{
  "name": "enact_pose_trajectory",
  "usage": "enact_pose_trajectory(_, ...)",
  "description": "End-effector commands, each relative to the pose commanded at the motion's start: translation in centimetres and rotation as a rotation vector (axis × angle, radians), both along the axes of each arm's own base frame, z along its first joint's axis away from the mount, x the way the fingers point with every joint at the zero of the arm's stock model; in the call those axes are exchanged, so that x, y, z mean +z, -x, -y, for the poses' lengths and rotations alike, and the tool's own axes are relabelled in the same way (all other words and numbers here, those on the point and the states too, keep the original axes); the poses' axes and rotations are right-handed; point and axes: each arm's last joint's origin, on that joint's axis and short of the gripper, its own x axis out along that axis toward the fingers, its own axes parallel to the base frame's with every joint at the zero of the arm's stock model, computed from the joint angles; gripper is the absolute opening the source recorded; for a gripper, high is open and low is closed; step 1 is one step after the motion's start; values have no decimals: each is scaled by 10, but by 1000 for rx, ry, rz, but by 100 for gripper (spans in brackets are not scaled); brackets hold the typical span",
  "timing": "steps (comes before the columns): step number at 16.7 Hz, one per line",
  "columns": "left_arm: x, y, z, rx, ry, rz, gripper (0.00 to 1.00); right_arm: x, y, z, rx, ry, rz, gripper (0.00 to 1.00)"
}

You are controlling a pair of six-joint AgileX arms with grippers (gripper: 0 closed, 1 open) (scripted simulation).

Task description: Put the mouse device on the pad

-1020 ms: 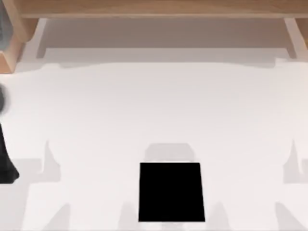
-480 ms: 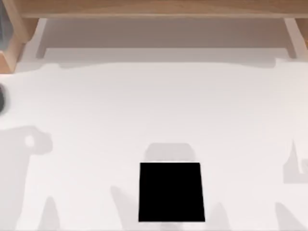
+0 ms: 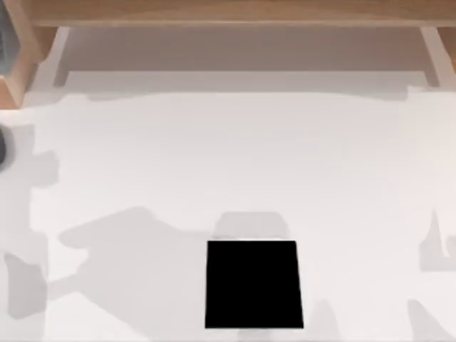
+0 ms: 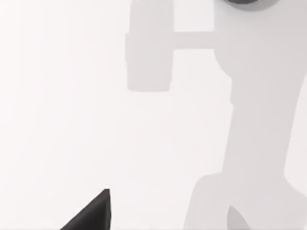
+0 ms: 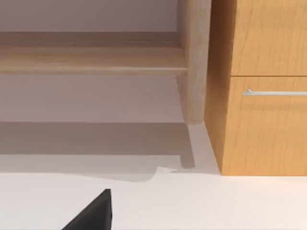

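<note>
A: Report the position of the flat, plain matte black, roughly square pad (image 3: 254, 284).

B: In the top view it lies flat on the white table (image 3: 228, 164), at the near edge, slightly right of centre. Its top surface carries no object.

A: Report the position of the small dark grey, smooth, rounded computer mouse (image 3: 2, 148).

B: In the top view a sliver of it is visible at the far left edge of the table, well apart from the pad and farther back. In the left wrist view, the same dark rounded body (image 4: 248, 4) is cut by the frame edge, resting on the white surface. It is not on the pad.

A: State of the left gripper?

B: The left wrist view shows one dark, wedge-shaped finger tip (image 4: 93, 213) over bare white table, with the arm's grey shadow spread across the surface beside it. The finger touches nothing. Whether the fingers are released or clenched cannot be told from one tip. The mouse lies well apart from that tip.

A: State of the right gripper?

B: The right wrist view shows a similar dark finger tip (image 5: 93, 213) above the white table, facing a light wooden cabinet with a drawer and a metal bar handle (image 5: 274, 92), plus a wooden shelf rail (image 5: 91, 60). It grasps nothing visible; released or clenched cannot be told.
</note>
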Motion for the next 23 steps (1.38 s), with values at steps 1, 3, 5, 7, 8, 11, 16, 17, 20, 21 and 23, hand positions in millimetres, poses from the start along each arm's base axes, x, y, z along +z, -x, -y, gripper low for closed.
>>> enact_pose_trajectory(1,-6,-19,-6,15,26,-91,100,0,0,0,0,0,0,100)
enact_pose_trajectory(3,-22,-55,-16,37,70,-246,100,0,0,0,0,0,0,100)
enact_pose_trajectory(5,-37,-89,-25,50,103,-359,100,0,0,0,0,0,0,100)
enact_pose_trajectory(7,-50,-119,-30,52,123,-426,100,0,0,0,0,0,0,100)
enact_pose_trajectory(8,-54,-133,-32,50,127,-438,100,0,0,0,0,0,0,100)
enact_pose_trajectory(11,-58,-167,-36,37,124,-420,100,0,0,0,0,0,0,100)
enact_pose_trajectory(16,-52,-194,-37,20,101,-338,100,0,0,0,0,0,0,100)
enact_pose_trajectory(17,-51,-195,-37,19,99,-331,100,0,0,0,0,0,0,100)
enact_pose_trajectory(20,-51,-195,-37,19,99,-331,100,0,0,0,0,0,0,100)
enact_pose_trajectory(21,-51,-195,-37,19,99,-331,100,0,0,0,0,0,0,100)
enact_pose_trajectory(23,-50,-194,-40,24,100,-328,100,0,0,0,0,0,0,100)
